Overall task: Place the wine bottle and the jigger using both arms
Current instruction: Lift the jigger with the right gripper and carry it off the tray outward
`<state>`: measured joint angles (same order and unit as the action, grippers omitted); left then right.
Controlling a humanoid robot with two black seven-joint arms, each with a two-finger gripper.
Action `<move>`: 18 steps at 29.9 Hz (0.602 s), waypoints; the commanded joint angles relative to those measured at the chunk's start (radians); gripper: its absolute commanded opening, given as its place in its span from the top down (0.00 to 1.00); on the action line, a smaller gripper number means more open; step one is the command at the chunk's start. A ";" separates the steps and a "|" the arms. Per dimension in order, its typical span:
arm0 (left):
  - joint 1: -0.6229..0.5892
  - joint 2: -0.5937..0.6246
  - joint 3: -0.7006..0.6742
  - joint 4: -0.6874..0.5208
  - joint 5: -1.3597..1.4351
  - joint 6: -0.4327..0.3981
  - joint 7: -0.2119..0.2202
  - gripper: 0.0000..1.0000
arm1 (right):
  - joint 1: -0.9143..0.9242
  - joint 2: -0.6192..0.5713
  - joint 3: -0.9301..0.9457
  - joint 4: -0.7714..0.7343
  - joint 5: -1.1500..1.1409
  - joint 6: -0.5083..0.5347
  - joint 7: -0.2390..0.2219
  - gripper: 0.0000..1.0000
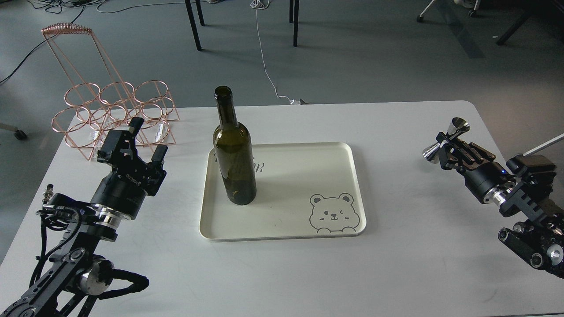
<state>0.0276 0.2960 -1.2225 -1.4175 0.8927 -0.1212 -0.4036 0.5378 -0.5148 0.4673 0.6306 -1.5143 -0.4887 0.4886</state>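
Grey floor, chair legs and loose cables lie beyond our white table (396, 273); on it, from largest down, we count one cream tray (282, 231) with a bear printed in its near right corner, one copper wire rack (116, 116) at the table's far left corner, one wine bottle (234, 154), and one jigger (445, 141); two arms, two grippers.

Our bottle stands upright inside the tray, close to its left edge, free of any hold; our left gripper (149, 143) sits just left of the tray with its fingers spread wide and nothing between them. Our right gripper (446, 147), near the table's right edge and well apart from the tray, is clamped around the jigger's waist, the cup tipped so one cone points up and away.

Risks, as we judge them: the bottle is tall and narrow-based, so any sideways brush from our left fingers could topple it across the tray; the jigger is slick steel held at its thinnest part, so it could twist or slip in the grip; released while tilted, it would likely roll rather than stand; and bringing it in low could catch the tray's raised rim.
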 commanded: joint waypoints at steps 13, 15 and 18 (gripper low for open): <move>0.000 -0.003 0.000 0.000 0.000 0.000 0.000 0.02 | -0.024 0.010 -0.065 -0.022 0.000 0.000 0.000 0.73; 0.000 -0.003 0.000 0.002 0.000 0.000 0.000 0.02 | -0.024 0.012 -0.082 -0.023 0.000 0.000 0.000 0.73; 0.000 -0.003 0.000 0.000 0.000 0.000 0.000 0.02 | -0.025 0.012 -0.084 -0.023 0.002 0.000 0.000 0.73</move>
<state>0.0276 0.2930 -1.2225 -1.4170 0.8927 -0.1212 -0.4036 0.5130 -0.5034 0.3893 0.6080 -1.5140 -0.4887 0.4887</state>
